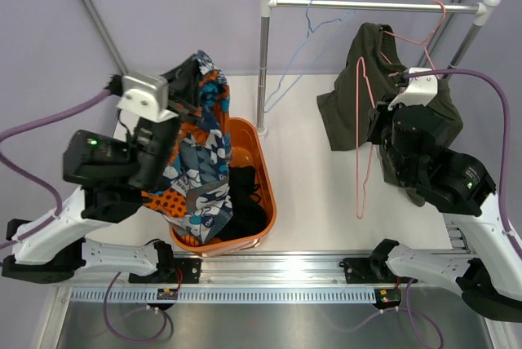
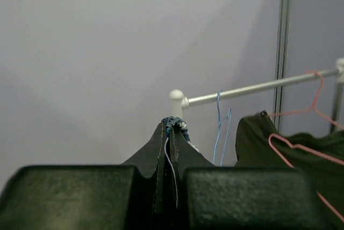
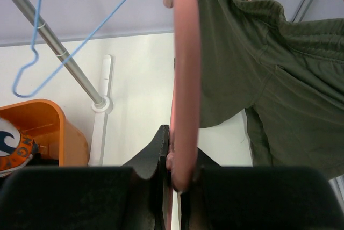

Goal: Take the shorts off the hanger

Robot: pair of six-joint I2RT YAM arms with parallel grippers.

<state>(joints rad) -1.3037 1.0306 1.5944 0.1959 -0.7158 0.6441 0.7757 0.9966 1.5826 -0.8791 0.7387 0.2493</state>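
Viewing top external: I log five items from this camera.
Left gripper (image 1: pixel 189 88): clamped shut on the patterned shorts (image 1: pixel 200 157), which hang from it directly above the orange basket (image 1: pixel 267 186).
Right gripper (image 1: pixel 379 133): closed on a pink hanger (image 1: pixel 358 153), whose long wire hangs down over the table (image 1: pixel 310 194).
Dark green shorts (image 1: pixel 342 112): draped on pink wire below the rail (image 1: pixel 375 5) and partly behind the right arm. I cannot tell whether this is the same hanger.
Blue hanger (image 1: pixel 308 35): hooked on the rail, left of the green pair.
Left wrist view: I see the fingers pressed together, with a pinch of blue patterned cloth at the tips.
Right wrist view: I see the pink wire pinched between the jaws. The green pair hangs just right of it.
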